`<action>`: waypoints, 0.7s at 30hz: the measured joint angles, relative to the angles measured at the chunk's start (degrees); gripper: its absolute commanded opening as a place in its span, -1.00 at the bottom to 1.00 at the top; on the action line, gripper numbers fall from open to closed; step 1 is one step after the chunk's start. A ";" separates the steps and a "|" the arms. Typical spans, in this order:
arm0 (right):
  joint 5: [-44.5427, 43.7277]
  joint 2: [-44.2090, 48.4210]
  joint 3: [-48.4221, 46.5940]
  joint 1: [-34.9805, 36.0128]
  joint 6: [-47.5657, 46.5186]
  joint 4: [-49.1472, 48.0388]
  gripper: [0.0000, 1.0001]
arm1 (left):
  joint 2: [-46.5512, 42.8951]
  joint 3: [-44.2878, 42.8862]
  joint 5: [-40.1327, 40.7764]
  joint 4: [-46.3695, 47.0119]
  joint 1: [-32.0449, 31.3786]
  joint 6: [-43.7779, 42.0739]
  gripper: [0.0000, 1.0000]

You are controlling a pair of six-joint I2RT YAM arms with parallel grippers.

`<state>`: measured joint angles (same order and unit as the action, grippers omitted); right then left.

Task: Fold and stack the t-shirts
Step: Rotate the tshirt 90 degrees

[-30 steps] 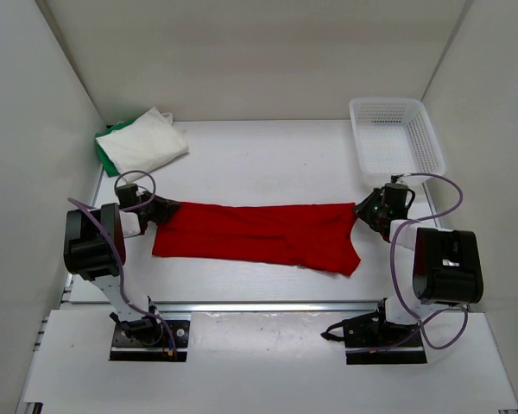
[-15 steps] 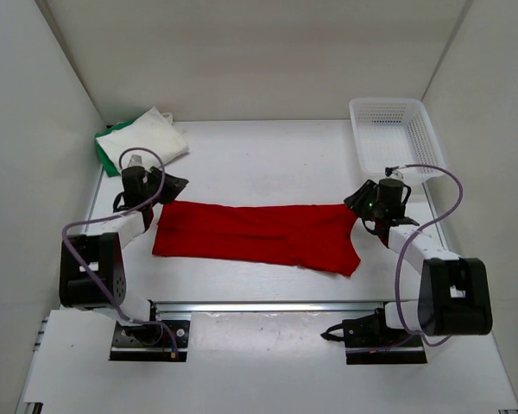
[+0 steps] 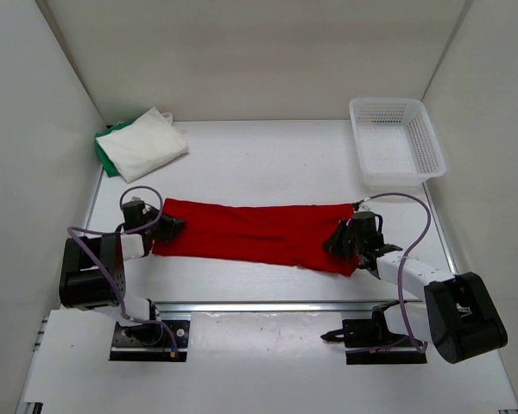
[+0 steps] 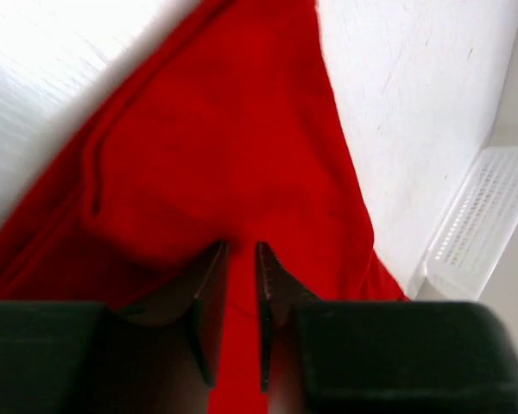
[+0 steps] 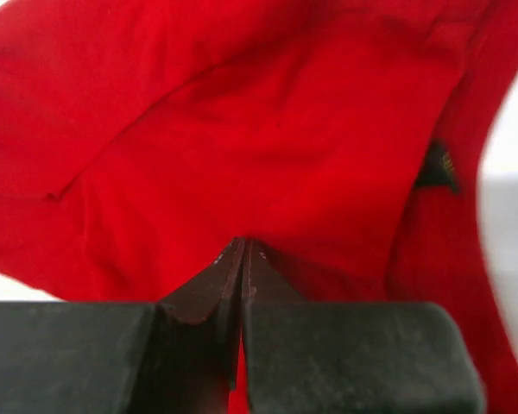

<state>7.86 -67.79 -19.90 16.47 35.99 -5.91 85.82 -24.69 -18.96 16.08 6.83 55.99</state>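
Change: both claws have come off the far edge of the red t-shirt and dropped to its ends.
Left gripper: nearly closed, red cloth just below.
Right gripper: shut, resting on cloth.
Shirt: mid-table, flat.
Meaning: next fold looks ready.

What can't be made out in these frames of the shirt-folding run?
Green t-shirt: top view, mostly covered by the white t-shirt; its fold is unreadable.
Dark tag on the red t-shirt: right wrist view, too blurred to read.
Basket: left wrist view, cut off by the right edge.
Right gripper: right wrist view, shut fingers hide whether cloth is pinched.
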 measured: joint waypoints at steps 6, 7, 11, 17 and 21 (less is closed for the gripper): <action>1.81 -2.36 -1.53 -0.44 -0.22 1.53 -1.00 | 1.73 -0.11 -1.62 2.54 2.89 2.75 -0.40; 1.70 -2.47 -2.27 -0.42 -0.33 2.49 -1.00 | 1.33 -0.35 -1.20 1.90 2.80 2.75 -0.41; -0.28 -2.29 -6.01 1.07 -1.27 5.07 -1.00 | -3.02 -4.70 1.57 -2.64 -2.51 -0.09 -0.30; -0.48 -7.50 -8.70 3.06 -1.49 4.52 -1.00 | -11.23 -13.51 3.48 -4.11 -14.64 -7.15 -0.25; 1.60 -18.43 -15.89 2.14 -1.31 3.85 -1.00 | -10.51 -15.21 1.79 -6.03 -19.28 -9.73 -0.26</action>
<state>9.45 -86.21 -35.79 18.61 34.68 -2.07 75.31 -39.90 -17.17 10.04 -12.45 46.26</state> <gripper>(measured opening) 0.007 0.375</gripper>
